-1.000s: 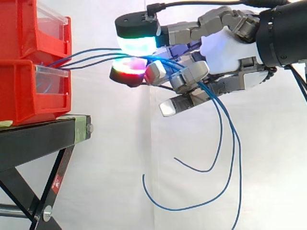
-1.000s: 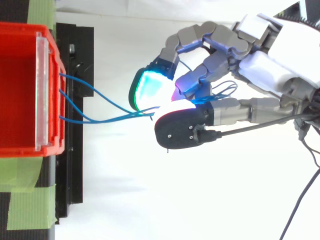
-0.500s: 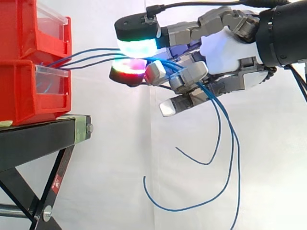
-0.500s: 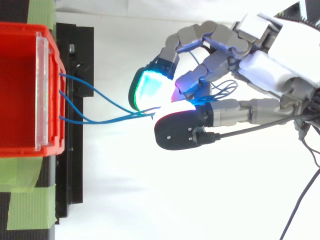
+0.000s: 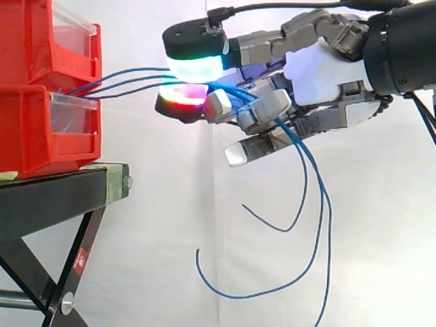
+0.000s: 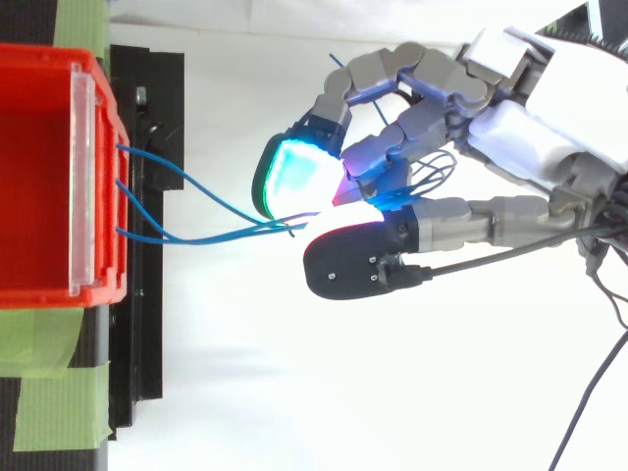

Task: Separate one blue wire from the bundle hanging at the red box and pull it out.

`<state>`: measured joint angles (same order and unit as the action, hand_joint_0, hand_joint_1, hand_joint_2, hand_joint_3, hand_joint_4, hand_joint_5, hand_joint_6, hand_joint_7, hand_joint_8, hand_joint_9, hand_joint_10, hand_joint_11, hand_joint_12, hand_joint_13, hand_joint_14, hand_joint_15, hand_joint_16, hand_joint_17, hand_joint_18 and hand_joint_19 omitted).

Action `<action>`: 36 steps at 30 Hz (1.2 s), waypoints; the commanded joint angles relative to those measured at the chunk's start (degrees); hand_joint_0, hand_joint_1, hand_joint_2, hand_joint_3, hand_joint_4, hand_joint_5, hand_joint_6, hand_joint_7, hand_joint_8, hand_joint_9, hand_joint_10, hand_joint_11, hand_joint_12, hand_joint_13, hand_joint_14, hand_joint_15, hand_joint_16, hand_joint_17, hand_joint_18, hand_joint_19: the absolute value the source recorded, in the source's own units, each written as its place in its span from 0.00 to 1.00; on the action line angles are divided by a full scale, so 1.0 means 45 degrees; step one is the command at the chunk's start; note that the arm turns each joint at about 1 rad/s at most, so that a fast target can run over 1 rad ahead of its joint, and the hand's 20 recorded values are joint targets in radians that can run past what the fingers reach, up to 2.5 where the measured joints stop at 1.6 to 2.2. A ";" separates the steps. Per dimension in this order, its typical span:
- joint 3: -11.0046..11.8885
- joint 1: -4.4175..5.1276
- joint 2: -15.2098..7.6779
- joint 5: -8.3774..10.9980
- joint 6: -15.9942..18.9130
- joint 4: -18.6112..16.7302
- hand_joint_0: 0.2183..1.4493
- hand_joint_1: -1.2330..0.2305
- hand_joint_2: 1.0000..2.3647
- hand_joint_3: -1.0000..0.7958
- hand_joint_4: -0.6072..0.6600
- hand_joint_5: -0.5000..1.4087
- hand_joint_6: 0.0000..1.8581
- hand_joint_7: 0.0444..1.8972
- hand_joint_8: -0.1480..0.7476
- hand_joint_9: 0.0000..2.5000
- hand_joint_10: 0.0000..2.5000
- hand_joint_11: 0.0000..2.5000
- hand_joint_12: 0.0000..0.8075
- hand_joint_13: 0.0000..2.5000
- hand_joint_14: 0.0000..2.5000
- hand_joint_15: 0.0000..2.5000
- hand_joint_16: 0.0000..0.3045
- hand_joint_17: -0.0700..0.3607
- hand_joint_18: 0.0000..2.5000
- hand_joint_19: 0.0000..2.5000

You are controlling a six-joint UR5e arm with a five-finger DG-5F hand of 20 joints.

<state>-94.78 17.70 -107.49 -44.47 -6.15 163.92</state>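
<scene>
Blue wires (image 6: pixel 196 238) run through your robot's hand (image 5: pixel 320 71). Its fingers are curled, and two glowing fingertip pads (image 5: pixel 194 65) pinch the strands where they bunch together. Behind the pads, the loose ends pass over the curled fingers and hang down in long curves. The side view's lower edge cuts one of them off. You cannot tell how many strands sit between the pads. Farther out, three strands stretch through open air to the front edge of the red box (image 5: pixel 27 133) on the black stand (image 5: pixel 54 194).
</scene>
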 commanded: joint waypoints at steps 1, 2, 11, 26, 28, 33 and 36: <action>-0.0011 -0.0007 0.0000 -0.0001 0.0000 0.0000 0.32 0.23 0.01 0.35 0.63 0.14 0.52 0.45 0.55 0.40 0.00 0.60 0.55 0.36 0.43 0.58 0.18 0.45 0.32 0.29; 0.0008 -0.0007 0.0000 -0.0001 0.0000 0.0000 0.31 0.25 0.01 0.34 0.63 0.14 0.52 0.45 0.55 0.40 0.00 0.60 0.56 0.36 0.44 0.57 0.18 0.45 0.32 0.29; 0.0008 0.0013 0.0000 -0.0001 -0.0019 0.0000 0.27 0.30 0.01 0.33 0.63 0.14 0.52 0.45 0.56 0.42 0.00 0.59 0.56 0.36 0.47 0.55 0.18 0.45 0.33 0.29; 0.0008 -0.0007 0.0000 0.0018 0.0020 0.0020 0.29 0.30 0.01 0.36 0.63 0.15 0.51 0.45 0.55 0.42 0.00 0.59 0.56 0.36 0.46 0.56 0.18 0.46 0.32 0.30; 0.0008 -0.0007 0.0000 0.0018 0.0020 0.0020 0.30 0.29 0.01 0.36 0.63 0.15 0.51 0.45 0.55 0.41 0.00 0.59 0.56 0.36 0.46 0.56 0.18 0.46 0.32 0.30; -0.0011 -0.0007 0.0000 0.0018 0.0020 0.0020 0.32 0.26 0.01 0.36 0.63 0.15 0.51 0.45 0.54 0.42 0.00 0.60 0.55 0.37 0.44 0.57 0.18 0.45 0.33 0.29; 0.0008 -0.0007 0.0000 0.0018 0.0059 0.0039 0.33 0.26 0.01 0.36 0.63 0.15 0.52 0.45 0.55 0.41 0.00 0.59 0.56 0.37 0.43 0.57 0.18 0.45 0.33 0.29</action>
<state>-94.78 17.69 -107.49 -44.38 -5.99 164.04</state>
